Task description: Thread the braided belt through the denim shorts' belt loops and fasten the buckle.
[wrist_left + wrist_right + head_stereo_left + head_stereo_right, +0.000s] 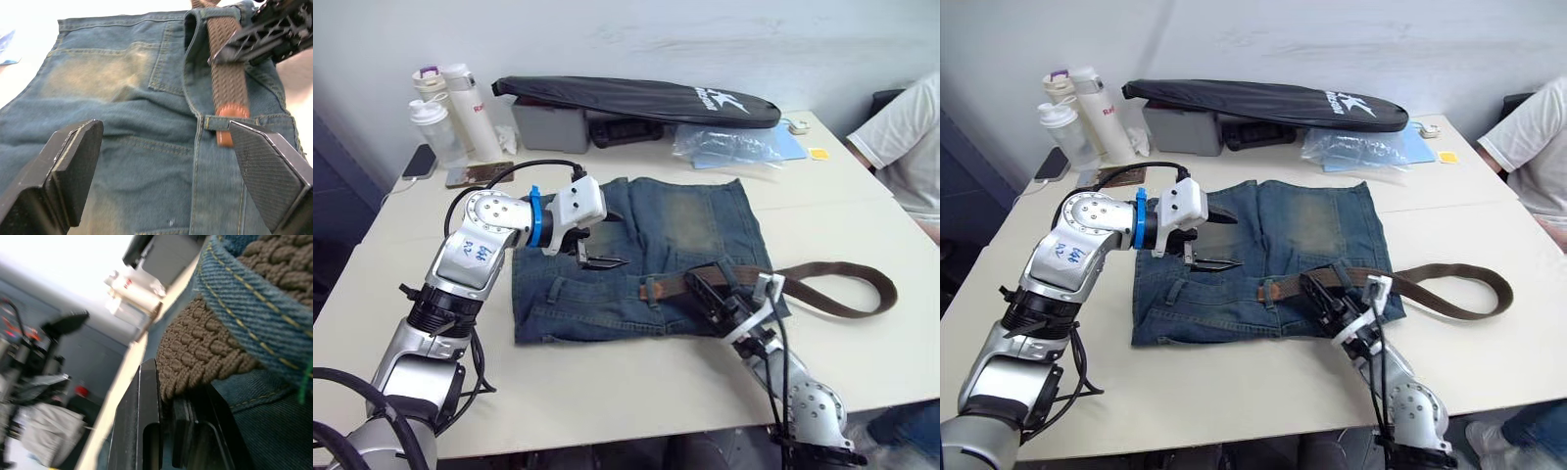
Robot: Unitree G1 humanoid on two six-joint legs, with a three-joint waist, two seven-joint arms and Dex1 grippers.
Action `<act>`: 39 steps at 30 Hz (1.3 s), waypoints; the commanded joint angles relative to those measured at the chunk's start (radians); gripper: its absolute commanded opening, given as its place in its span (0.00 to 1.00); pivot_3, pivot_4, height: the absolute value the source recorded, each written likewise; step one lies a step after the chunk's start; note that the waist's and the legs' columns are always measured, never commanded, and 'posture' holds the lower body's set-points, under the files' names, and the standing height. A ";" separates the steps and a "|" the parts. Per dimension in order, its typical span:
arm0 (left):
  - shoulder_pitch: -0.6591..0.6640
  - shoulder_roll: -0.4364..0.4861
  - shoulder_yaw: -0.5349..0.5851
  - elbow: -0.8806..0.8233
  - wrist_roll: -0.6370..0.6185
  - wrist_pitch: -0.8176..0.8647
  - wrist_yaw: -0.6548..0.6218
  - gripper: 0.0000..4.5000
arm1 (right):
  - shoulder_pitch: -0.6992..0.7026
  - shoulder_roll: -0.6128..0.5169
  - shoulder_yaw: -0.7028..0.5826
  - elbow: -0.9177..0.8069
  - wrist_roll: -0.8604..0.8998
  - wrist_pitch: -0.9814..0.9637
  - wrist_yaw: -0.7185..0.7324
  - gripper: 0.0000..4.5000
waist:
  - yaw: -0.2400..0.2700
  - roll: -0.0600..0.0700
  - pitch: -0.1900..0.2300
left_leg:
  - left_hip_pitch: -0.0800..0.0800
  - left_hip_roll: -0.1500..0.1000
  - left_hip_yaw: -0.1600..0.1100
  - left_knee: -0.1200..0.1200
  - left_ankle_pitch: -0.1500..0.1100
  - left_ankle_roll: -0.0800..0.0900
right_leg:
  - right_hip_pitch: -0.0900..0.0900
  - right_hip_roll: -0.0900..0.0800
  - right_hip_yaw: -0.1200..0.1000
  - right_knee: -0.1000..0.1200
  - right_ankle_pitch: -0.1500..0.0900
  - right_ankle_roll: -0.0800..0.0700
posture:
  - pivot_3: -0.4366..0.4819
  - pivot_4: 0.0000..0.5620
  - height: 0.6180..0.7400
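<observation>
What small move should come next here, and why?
Probably the left gripper, open above the shorts, should drop to take the belt's tan tip poking out past a loop; the right gripper pinches the belt behind.

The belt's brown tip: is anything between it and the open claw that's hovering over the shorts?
Nothing visible blocks it. The left gripper hangs open above the denim shorts, and the braided belt tip lies bare on the waistband. The right gripper clamps the belt farther along.
</observation>
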 commanded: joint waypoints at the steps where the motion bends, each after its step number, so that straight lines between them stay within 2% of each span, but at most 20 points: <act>1: 0.004 0.013 0.022 -0.043 -0.005 0.003 0.015 1.00 | -0.009 0.004 0.123 0.027 -0.114 0.074 -0.063 0.03 | -0.001 -0.002 -0.001 | 0.001 0.000 -0.001 0.000 0.000 0.000 | 0.000 0.000 0.000 0.000 0.000 0.000 | 0.48 0.27 0.03; 6: 0.026 0.010 0.028 -0.073 -0.014 0.021 0.035 1.00 | -0.030 -0.046 0.173 0.050 -0.210 0.152 -0.094 0.03 | -0.012 -0.005 -0.003 | 0.006 0.000 -0.006 0.001 -0.001 0.000 | -0.001 0.002 0.000 0.001 0.000 0.000 | 0.48 0.27 0.03; 8: 0.034 0.011 0.030 -0.081 -0.014 0.025 0.040 1.00 | -0.036 -0.041 0.169 0.047 -0.199 0.180 -0.092 0.03 | -0.018 -0.005 -0.005 | 0.007 0.000 -0.008 0.000 -0.002 0.000 | -0.002 0.002 0.000 0.002 0.000 0.000 | 0.48 0.27 0.03; 12: 0.046 0.015 0.031 -0.091 -0.012 0.029 0.049 1.00 | -0.081 -0.106 0.258 0.060 -0.343 0.193 -0.103 0.03 | -0.020 -0.004 -0.006 | 0.013 0.000 -0.012 0.000 -0.011 0.003 | -0.002 0.003 0.000 0.007 0.000 0.000 | 0.48 0.27 0.03; 14: 0.053 0.014 0.032 -0.103 -0.016 0.037 0.055 1.00 | -0.092 -0.099 0.253 0.091 -0.368 0.179 -0.111 0.03 | -0.019 -0.004 -0.007 | 0.014 -0.001 -0.012 0.000 -0.014 0.003 | -0.002 0.003 0.000 0.006 -0.001 -0.001 | 0.48 0.27 0.03; 16: 0.065 0.015 0.032 -0.116 -0.018 0.044 0.058 1.00 | -0.100 -0.051 0.209 0.115 -0.344 0.170 -0.123 0.03 | -0.019 -0.003 -0.009 | 0.016 -0.001 -0.013 0.000 -0.017 0.001 | -0.002 0.003 0.000 0.006 -0.001 -0.001 | 0.48 0.27 0.03; 23: 0.150 0.058 0.002 -0.127 0.016 0.014 0.045 1.00 | -0.115 0.160 -0.036 0.124 -0.063 0.241 -0.168 0.03 | -0.021 -0.003 -0.010 | 0.021 -0.001 -0.015 0.001 -0.023 -0.003 | -0.003 0.003 -0.001 0.007 -0.001 -0.001 | 0.48 0.27 0.03; 26: 0.171 0.065 -0.008 -0.123 0.026 -0.007 0.048 1.00 | -0.095 0.052 0.083 0.095 -0.199 0.266 -0.108 0.03 | -0.021 0.000 -0.009 | 0.021 -0.001 -0.016 0.001 -0.024 -0.003 | -0.004 0.003 -0.001 0.009 -0.001 -0.001 | 0.48 0.27 0.03; 34: 0.212 0.075 -0.036 -0.104 0.068 -0.078 0.047 1.00 | -0.103 0.068 0.073 0.104 -0.214 0.258 -0.129 0.03 | -0.020 0.004 -0.013 | 0.022 -0.002 -0.016 0.001 -0.031 0.000 | -0.004 0.003 -0.001 0.008 -0.001 -0.001 | 0.48 0.27 0.03; 39: 0.274 0.064 -0.029 -0.079 0.084 -0.212 0.057 1.00 | -0.101 0.076 0.077 0.106 -0.232 0.259 -0.132 0.03 | -0.020 0.004 -0.014 | 0.022 -0.002 -0.016 0.000 -0.032 0.000 | -0.004 0.003 -0.001 0.007 -0.001 -0.002 | 0.48 0.27 0.03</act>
